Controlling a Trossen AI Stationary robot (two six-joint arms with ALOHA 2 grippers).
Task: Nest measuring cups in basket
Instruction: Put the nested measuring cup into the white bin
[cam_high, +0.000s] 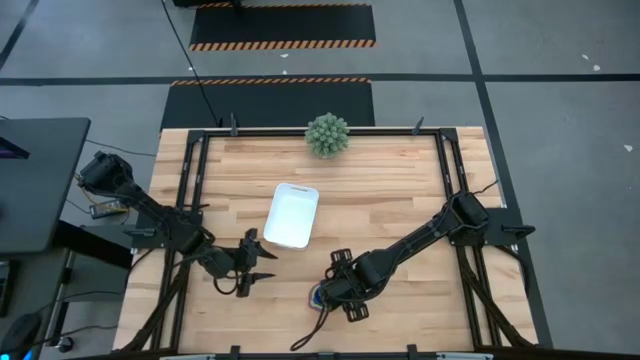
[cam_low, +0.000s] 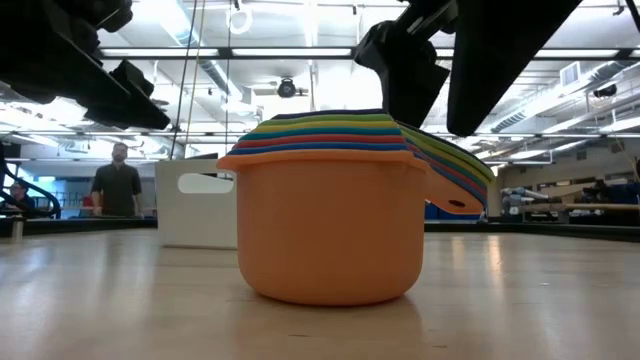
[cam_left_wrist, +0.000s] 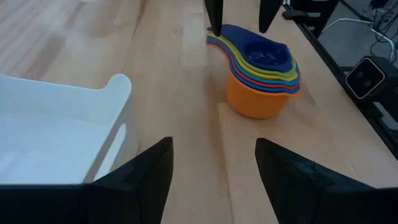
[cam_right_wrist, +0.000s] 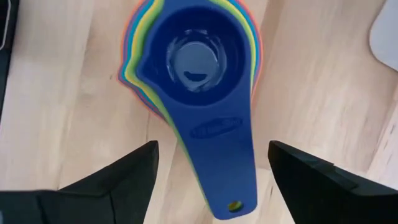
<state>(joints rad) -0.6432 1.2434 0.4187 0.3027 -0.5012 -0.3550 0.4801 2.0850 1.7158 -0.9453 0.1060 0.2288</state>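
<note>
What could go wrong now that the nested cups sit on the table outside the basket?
1. The right gripper straddles the stacked measuring cups with open jaws; closing off-centre on the handles could tip or unstack them.
2. The basket stands apart, so the stack may separate during the carry.
3. The left gripper hovers nearby, risking collision.

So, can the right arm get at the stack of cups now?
Probably yes. The right gripper hangs open directly above the stack of cups, fingers either side of the handles, nothing between them.

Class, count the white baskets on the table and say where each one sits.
1. The basket sits near the table's middle, in front of the spiky green plant; none seems hidden.
</note>
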